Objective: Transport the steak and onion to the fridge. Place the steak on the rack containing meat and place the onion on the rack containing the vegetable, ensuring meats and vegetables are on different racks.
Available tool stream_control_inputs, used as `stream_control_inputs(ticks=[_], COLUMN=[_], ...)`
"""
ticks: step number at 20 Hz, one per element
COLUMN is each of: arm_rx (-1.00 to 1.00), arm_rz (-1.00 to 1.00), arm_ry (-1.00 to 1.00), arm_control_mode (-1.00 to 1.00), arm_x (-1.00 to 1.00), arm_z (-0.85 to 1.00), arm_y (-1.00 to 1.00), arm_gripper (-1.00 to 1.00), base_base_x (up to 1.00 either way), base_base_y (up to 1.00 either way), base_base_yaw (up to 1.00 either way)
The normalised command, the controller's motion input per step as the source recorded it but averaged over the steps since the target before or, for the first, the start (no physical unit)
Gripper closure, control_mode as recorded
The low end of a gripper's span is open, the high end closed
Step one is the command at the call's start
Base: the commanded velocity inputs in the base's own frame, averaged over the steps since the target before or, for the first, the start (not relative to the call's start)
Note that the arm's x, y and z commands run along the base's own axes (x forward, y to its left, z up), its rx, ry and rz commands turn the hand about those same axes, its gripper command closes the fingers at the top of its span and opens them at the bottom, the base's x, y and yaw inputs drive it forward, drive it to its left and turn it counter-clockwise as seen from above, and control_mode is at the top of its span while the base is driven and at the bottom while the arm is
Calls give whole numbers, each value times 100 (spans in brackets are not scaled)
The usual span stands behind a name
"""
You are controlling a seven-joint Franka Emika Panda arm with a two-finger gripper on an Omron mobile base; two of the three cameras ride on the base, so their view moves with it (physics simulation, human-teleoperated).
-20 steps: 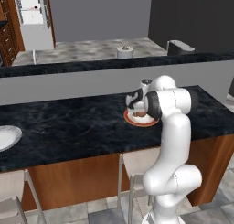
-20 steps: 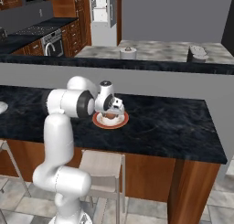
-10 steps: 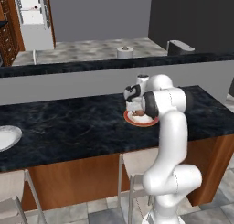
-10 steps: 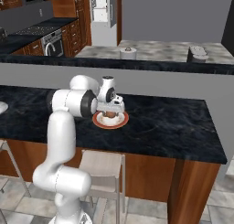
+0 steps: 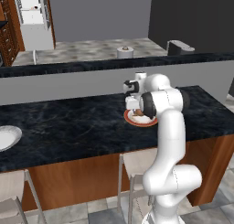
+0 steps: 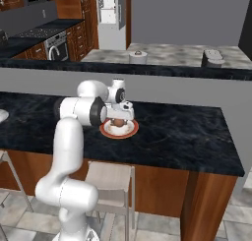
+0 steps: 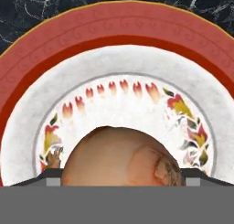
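The onion (image 7: 121, 157), a round tan-brown ball, is over a red-rimmed white plate (image 7: 119, 29) and bulges up at the bottom of the hand view. My gripper (image 7: 119, 177) is closed on the onion, its dark tips flanking it on both sides. From the base, the gripper (image 5: 135, 109) points down onto the plate (image 5: 147, 123) on the black counter, with the onion (image 6: 119, 123) between the fingers. The steak is hidden. The fridge (image 5: 31, 17) stands open far back on the left, its white shelves too small to tell apart.
The black stone counter (image 5: 68, 127) runs left to a white plate. Behind it a raised grey ledge (image 5: 91, 72) fronts a second counter carrying a small round container (image 5: 124, 51) and a toaster-like box (image 5: 179, 47). Stools (image 6: 108, 173) stand below the counter.
The hand has shifted slightly left and risen a little over the plate, holding the onion. The plate and base have not moved.
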Motion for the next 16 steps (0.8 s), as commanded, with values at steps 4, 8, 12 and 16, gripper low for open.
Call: stream_control_inputs(ticks=[4,8,12,16], arm_rx=[0,0,0,0], arm_rz=[-2,-3,-1,0], arm_ry=[-3,-12,-28,-40], arm_control_mode=[-100,-100,-100,-100], arm_x=[-44,-39,-39,-52], arm_z=[0,18,34,42], arm_y=[0,0,0,0], arm_gripper=[100,100,100,100], base_base_x=[0,0,0,0], base_base_y=[0,0,0,0], base_base_yaw=[0,0,0,0])
